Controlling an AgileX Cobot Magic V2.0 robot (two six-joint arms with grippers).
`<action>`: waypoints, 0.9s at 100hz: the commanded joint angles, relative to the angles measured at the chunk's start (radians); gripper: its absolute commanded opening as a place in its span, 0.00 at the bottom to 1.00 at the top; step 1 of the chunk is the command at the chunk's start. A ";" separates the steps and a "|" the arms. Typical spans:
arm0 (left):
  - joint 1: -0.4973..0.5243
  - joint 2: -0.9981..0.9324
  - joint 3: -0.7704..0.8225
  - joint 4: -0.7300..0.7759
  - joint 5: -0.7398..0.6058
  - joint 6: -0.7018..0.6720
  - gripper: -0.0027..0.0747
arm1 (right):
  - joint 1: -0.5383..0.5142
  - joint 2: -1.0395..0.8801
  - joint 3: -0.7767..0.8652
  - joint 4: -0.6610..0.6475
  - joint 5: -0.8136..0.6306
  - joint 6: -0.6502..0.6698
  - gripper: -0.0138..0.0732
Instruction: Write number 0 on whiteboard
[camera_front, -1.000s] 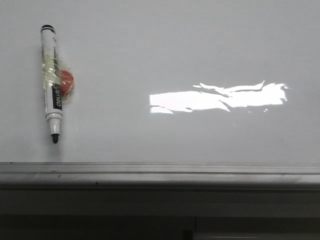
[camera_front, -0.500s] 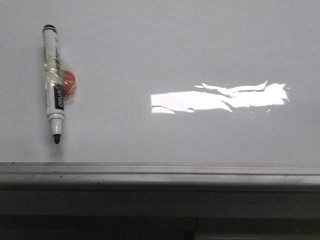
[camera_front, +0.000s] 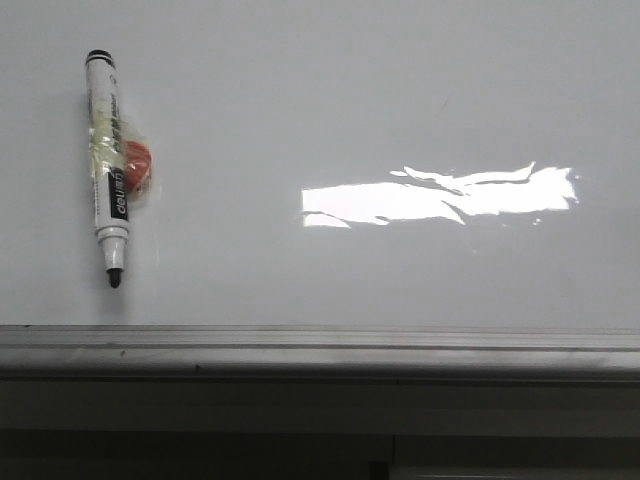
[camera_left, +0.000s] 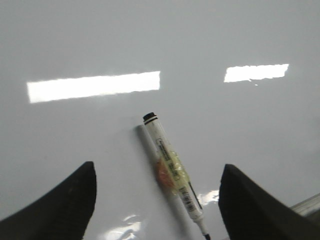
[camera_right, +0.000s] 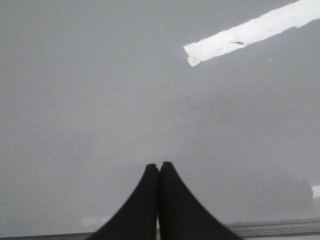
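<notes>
The whiteboard fills the front view, glossy and pale grey. A white marker with a black uncapped tip lies flat on it at the left, tip toward the bottom rail, with tape and an orange blob at its middle. The number 0 is out of view. My left gripper is open above the marker, one dark finger on each side and well apart from it. Over bare board my right gripper is shut with nothing in it. Neither gripper appears in the front view.
A grey metal rail runs along the board's bottom edge, with a dark drop below it. A bright white glare patch lies on the board right of centre. The rail also shows behind the right fingers.
In the front view the marker and the glare sit a few pixels further right than a second ago. The marker lies the same way.
</notes>
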 joint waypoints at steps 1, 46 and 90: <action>-0.027 0.033 -0.007 -0.075 -0.076 0.002 0.65 | 0.001 0.021 -0.023 -0.005 -0.072 -0.013 0.08; -0.035 0.260 0.023 -0.153 -0.107 0.004 0.65 | 0.001 0.021 -0.023 -0.005 -0.073 -0.013 0.08; -0.356 0.469 0.023 -0.181 -0.466 0.004 0.65 | 0.001 0.021 -0.023 -0.005 -0.075 -0.013 0.08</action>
